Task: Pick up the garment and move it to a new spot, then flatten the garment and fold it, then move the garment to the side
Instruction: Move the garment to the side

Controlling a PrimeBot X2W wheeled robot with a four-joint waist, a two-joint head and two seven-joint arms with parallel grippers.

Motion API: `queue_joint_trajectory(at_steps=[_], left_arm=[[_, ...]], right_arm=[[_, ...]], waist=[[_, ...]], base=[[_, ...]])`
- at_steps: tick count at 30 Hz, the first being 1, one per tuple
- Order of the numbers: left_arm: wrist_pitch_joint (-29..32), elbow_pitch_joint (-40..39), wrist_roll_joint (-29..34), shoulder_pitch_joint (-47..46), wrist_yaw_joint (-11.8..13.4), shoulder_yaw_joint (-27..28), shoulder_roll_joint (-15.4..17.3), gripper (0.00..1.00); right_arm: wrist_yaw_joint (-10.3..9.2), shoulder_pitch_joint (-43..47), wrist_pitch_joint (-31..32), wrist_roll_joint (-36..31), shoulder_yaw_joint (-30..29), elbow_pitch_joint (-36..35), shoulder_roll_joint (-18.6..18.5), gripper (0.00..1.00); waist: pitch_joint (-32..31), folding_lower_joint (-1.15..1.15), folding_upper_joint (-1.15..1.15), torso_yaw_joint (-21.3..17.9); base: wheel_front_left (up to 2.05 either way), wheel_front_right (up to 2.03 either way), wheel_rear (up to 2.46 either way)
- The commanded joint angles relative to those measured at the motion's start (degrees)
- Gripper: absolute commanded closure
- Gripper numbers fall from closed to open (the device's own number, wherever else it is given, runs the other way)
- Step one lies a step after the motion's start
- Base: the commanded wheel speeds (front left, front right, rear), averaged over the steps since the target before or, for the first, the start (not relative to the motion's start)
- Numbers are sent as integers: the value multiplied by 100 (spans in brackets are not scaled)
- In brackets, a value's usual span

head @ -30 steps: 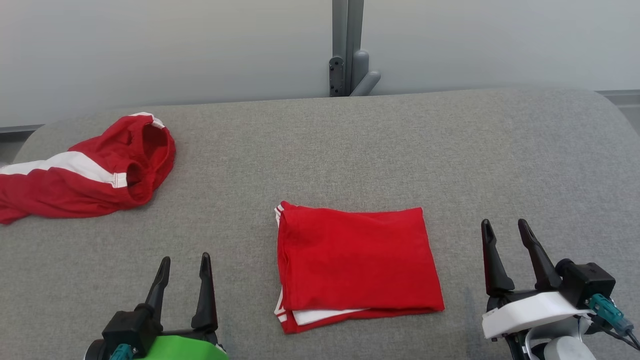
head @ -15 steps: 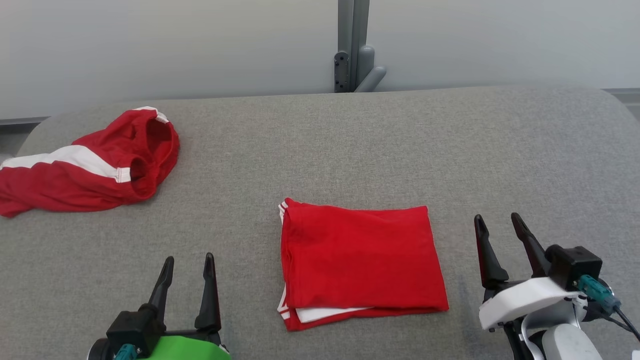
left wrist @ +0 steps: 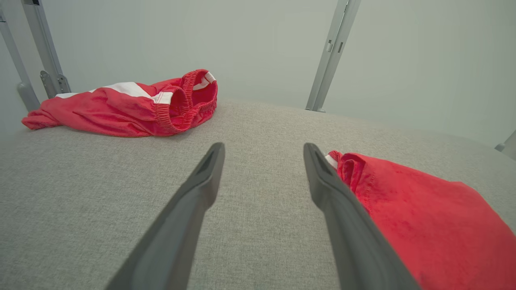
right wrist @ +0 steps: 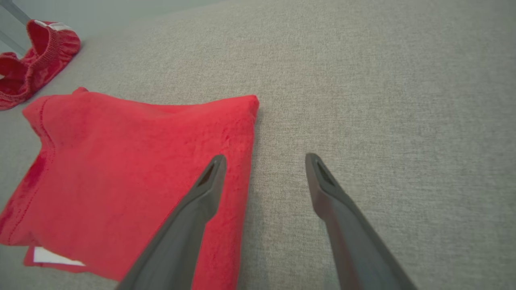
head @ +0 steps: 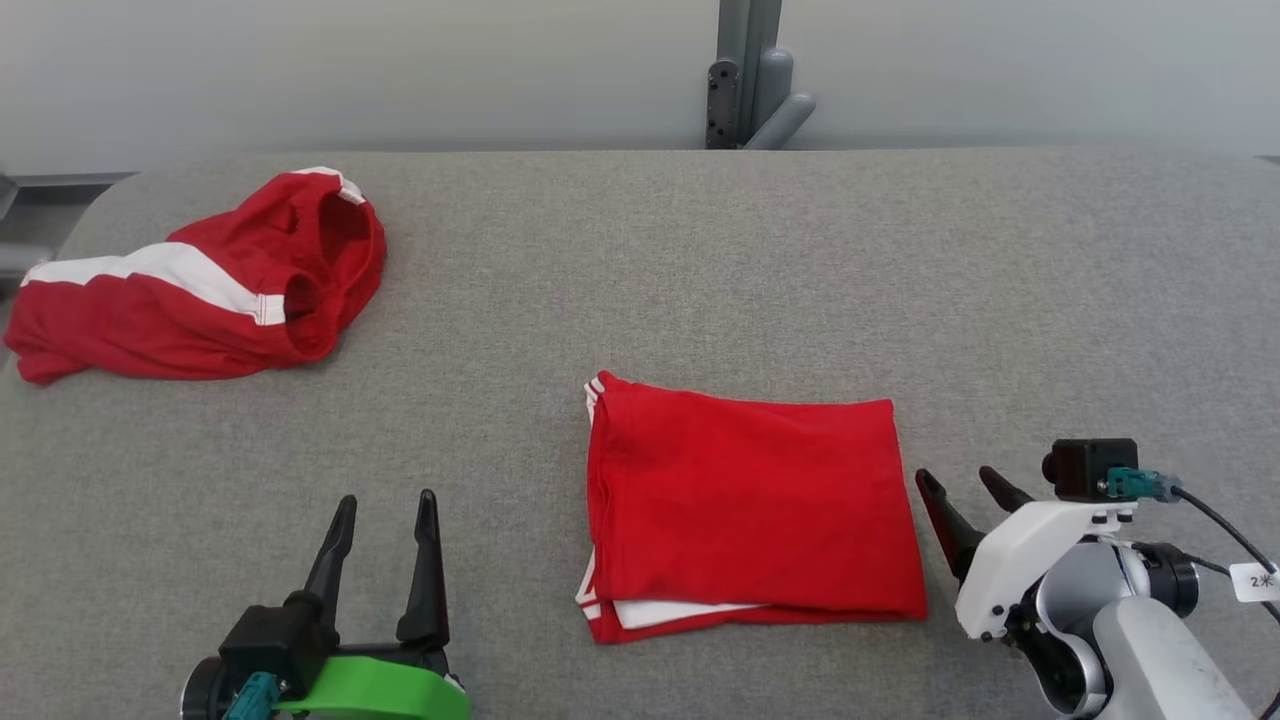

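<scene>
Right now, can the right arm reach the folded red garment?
Probably yes: the open right tool sits just beside the right edge of the folded garment, with only grey padded surface between them.

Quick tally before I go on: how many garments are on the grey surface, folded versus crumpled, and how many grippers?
Folded red garment: 1
Crumpled red garment: 1
Grippers: 2 (left gripper, right gripper, both open)
Total: 4

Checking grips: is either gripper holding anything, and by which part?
Nothing is held: the left gripper and right gripper both stand open beside the folded garment.
</scene>
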Motion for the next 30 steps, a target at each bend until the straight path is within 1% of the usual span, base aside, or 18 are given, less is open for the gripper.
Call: queue_joint_trajectory(at_steps=[1, 6, 11, 17, 19, 20, 21, 22, 23, 24, 28, 30], left_arm=[[0, 12, 36, -100, -23, 13, -22, 0], [0, 55, 67, -201, -81, 47, -42, 0], [0, 82, 100, -265, -110, 51, -57, 0], [0, 94, 132, -286, -144, 68, -78, 0], [0, 98, 141, -286, -140, 76, -84, 0], [0, 101, 149, -284, -146, 76, -86, 0], [0, 103, 152, -283, -147, 75, -90, 0], [0, 105, 153, -284, -150, 72, -92, 0], [0, 108, 160, -286, -147, 69, -93, 0], [0, 110, 167, -289, -147, 68, -95, 0], [0, 122, 192, -254, -152, 73, -100, 0], [0, 127, 203, -217, -163, 70, -102, 0]], right_arm=[[0, -116, 86, 148, 59, 75, -79, 0], [0, -388, 316, 645, 276, 419, -278, 0], [0, -629, 480, 1059, 501, 806, -390, 0], [0, -819, 531, 1540, 805, 1109, -448, 0], [0, -880, 490, 1623, 883, 1209, -471, 44], [0, -907, 477, 1654, 924, 1253, -483, 54], [0, -933, 458, 1686, 964, 1299, -496, 62], [0, -964, 434, 1722, 1000, 1336, -511, 71], [0, -1000, 410, 1751, 1037, 1367, -529, 90], [0, -1036, 374, 1785, 1074, 1382, -548, 100], [0, -1126, 253, 1904, 1193, 1416, -657, 100], [-5, -1178, 171, 1929, 1216, 1430, -771, 100]], waist=[[111, 0, 12, 101], [271, 0, 12, 234], [386, 0, 12, 360], [465, 0, 12, 444], [472, 0, 12, 452], [473, 0, 12, 455], [473, 0, 12, 456], [472, 0, 12, 457], [470, 0, 12, 455], [466, 0, 12, 449], [435, 0, 12, 393], [409, 0, 12, 307]], base=[[0, 0, 0], [0, 0, 0], [0, 0, 0], [0, 0, 0], [0, 0, 0], [0, 0, 0], [0, 0, 0], [0, 0, 0], [0, 0, 0], [0, 0, 0], [0, 0, 0], [0, 0, 0]])
